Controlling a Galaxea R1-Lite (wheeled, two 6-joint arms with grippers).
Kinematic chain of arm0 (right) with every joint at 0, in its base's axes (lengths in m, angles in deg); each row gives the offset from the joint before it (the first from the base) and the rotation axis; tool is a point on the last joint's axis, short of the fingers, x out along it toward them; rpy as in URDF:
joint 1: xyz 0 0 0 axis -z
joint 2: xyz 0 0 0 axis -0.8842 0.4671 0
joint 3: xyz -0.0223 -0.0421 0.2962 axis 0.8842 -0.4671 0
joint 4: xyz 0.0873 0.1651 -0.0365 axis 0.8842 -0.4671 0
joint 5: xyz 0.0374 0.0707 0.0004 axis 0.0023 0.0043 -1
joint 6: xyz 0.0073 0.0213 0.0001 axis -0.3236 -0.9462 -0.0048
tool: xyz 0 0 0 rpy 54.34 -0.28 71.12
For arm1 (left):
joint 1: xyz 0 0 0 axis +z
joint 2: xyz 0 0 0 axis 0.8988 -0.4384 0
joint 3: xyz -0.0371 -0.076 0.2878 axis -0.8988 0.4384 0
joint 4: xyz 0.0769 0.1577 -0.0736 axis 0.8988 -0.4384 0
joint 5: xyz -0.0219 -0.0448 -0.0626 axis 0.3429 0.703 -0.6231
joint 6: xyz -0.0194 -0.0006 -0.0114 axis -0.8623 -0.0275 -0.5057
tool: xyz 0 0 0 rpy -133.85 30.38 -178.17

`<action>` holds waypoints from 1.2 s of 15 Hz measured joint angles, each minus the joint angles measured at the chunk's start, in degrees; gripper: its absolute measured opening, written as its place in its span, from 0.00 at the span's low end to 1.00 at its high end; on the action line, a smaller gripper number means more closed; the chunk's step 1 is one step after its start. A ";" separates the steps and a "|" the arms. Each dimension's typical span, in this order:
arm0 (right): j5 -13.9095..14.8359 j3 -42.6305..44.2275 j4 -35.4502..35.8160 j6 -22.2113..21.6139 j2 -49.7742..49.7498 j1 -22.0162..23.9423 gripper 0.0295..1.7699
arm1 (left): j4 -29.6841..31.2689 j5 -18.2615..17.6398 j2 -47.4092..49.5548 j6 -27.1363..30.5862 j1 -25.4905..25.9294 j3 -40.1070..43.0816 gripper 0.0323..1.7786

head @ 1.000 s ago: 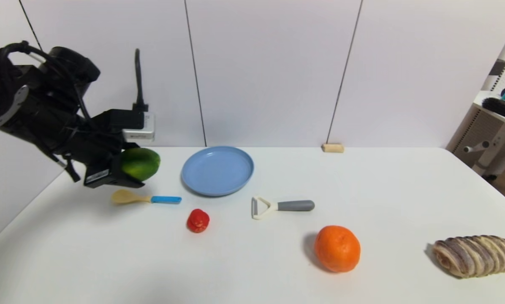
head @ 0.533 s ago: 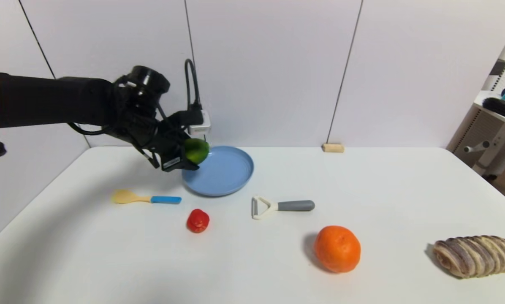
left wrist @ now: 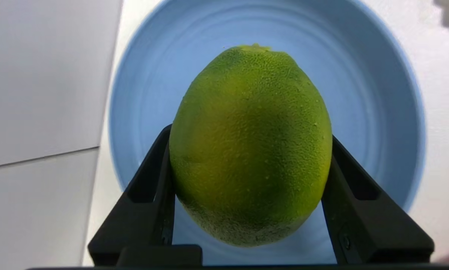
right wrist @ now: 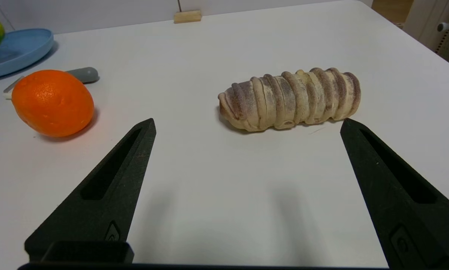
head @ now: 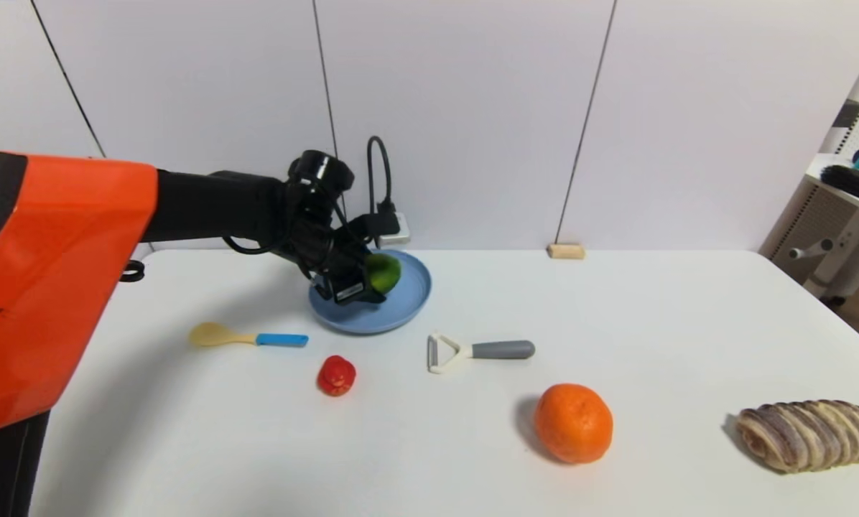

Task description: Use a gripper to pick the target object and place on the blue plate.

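Left gripper [head: 372, 281] clamped on green fruit [head: 384, 272], one finger [left wrist: 153, 195] each side; fruit held over blue plate [head: 408, 305] at table's far left-centre. Judged step: placement. Lower until fruit rests near plate centre, release gently, withdraw clear; oval may roll. Right gripper [right wrist: 243, 195] parked, spread wide

Fruit [head: 384, 272] over plate [head: 408, 305], peeler [head: 480, 352] in front

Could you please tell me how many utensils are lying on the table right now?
2: a spoon left of the red piece, and a peeler in front of the blue plate. None seems hidden.
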 joint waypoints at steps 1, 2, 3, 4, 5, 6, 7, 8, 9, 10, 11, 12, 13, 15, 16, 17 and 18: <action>-0.02 0.00 0.02 0.02 0.00 0.00 0.96 | -0.02 0.04 -0.90 -0.49 -0.05 -0.33 0.60; -0.02 0.00 0.02 0.02 0.00 0.00 0.96 | -0.09 0.12 -1.76 -0.93 -0.16 -0.91 0.60; -0.02 0.00 0.02 0.02 0.00 0.00 0.96 | -0.05 0.33 -2.41 -1.07 -0.27 -1.49 0.60; 0.00 0.00 0.00 0.02 0.00 0.00 0.96 | -0.02 0.37 -2.97 -1.13 -0.28 -2.07 0.60; -0.04 0.00 0.02 0.02 0.00 0.00 0.96 | -0.02 0.41 -3.46 -1.21 -0.22 -2.45 0.60; -0.02 0.00 0.00 0.02 0.00 0.00 0.96 | 0.02 0.41 -3.80 -1.29 -0.17 -2.73 0.63; -0.02 0.00 0.02 0.00 0.00 0.00 0.96 | 0.00 0.44 -4.07 -1.34 -0.22 -3.04 0.67; -0.02 0.00 0.02 0.00 0.00 0.00 0.96 | 0.06 0.41 -4.35 -1.34 -0.28 -3.39 0.70; 0.00 0.00 0.00 0.00 0.00 0.00 0.96 | 0.04 0.41 -4.49 -1.32 -0.28 -3.69 0.73; 0.00 0.00 0.00 0.02 0.02 0.00 0.96 | 0.04 0.39 -4.53 -1.23 -0.22 -3.86 0.75; -0.04 0.00 0.02 0.00 0.00 0.00 0.96 | -0.02 0.39 -4.40 -1.18 -0.20 -3.95 0.78; 0.00 0.00 0.02 0.02 0.00 0.00 0.96 | -0.20 0.39 -4.16 -1.18 -0.22 -3.97 0.80; 0.00 0.00 0.02 0.02 0.00 0.00 0.96 | -0.27 0.37 -3.80 -1.18 -0.24 -4.02 0.81; -0.04 0.00 0.02 0.00 0.00 0.00 0.96 | -0.74 0.33 -2.19 -1.05 -0.24 -3.91 0.85; -0.04 0.00 0.02 0.02 0.00 0.00 0.96 | -1.67 0.33 -0.82 -1.01 -0.24 -3.56 0.86; -0.02 0.00 0.00 0.00 0.00 0.00 0.96 | -3.33 0.30 1.22 -1.04 -0.24 -2.77 0.87; 0.00 0.00 0.02 0.00 0.00 0.00 0.96 | -5.34 0.33 3.58 -1.10 -0.24 -1.82 0.88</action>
